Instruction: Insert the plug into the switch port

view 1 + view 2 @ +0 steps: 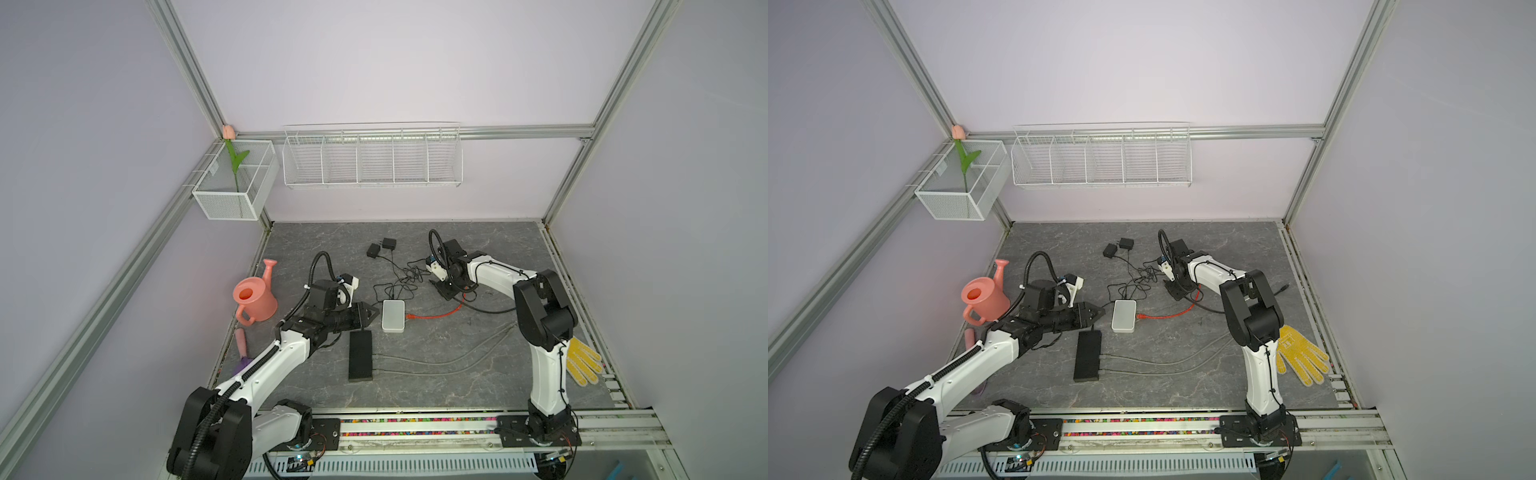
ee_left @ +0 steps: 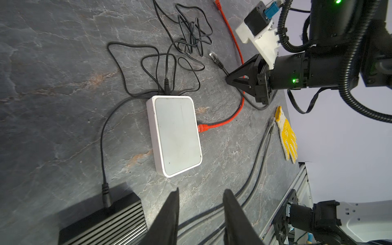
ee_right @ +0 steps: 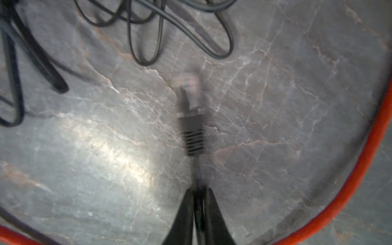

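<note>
Grasp step: right gripper [image 3: 198, 192] jaws pinch the black cable [image 3: 196, 169] just behind the plug [image 3: 189, 118], which lies on the surface apart from the switch [image 2: 176, 135]. Left gripper [image 2: 201, 191] jaws part-open, empty, beside switch. Next: lift, align plug to port.

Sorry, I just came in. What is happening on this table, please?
The right gripper is shut on a black cable just behind its plug, some way from the white switch. The left gripper is open and empty, close to the switch. A red cable is already plugged into the switch's side. The black plug is not inserted yet.
</note>
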Robot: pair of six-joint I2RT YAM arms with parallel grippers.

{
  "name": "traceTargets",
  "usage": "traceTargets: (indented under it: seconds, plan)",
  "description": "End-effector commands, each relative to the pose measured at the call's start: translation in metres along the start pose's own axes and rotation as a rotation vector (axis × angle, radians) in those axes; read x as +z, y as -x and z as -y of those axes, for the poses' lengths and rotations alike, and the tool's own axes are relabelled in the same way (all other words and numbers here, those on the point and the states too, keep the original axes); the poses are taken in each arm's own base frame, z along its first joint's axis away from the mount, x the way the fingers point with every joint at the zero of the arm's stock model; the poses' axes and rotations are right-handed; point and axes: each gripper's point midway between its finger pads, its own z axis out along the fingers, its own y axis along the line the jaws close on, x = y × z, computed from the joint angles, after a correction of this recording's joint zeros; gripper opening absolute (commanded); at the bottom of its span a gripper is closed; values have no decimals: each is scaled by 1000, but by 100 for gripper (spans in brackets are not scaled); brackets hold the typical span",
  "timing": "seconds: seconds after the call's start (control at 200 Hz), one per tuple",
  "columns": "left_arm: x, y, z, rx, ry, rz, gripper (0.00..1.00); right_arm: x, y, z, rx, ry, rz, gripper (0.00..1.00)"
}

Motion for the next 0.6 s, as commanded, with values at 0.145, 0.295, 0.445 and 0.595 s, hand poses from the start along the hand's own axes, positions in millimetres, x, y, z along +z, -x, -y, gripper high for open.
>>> traceTargets:
  seconds: [0.145,0.295,0.445,0.595]
  plan:
    - [-11,-3,25,13,-98,6,36,-48,3,-21,-31,27,113,7]
    - [-12,0,56,4,-212,5,40,-115,14,-64,-217,-57,376,7]
    - [-8,-1,94,13,-295,2,50,-156,2,-92,-319,-147,520,7]
    - [-5,8,108,-30,-336,26,51,-163,-13,-105,-385,-223,522,7]
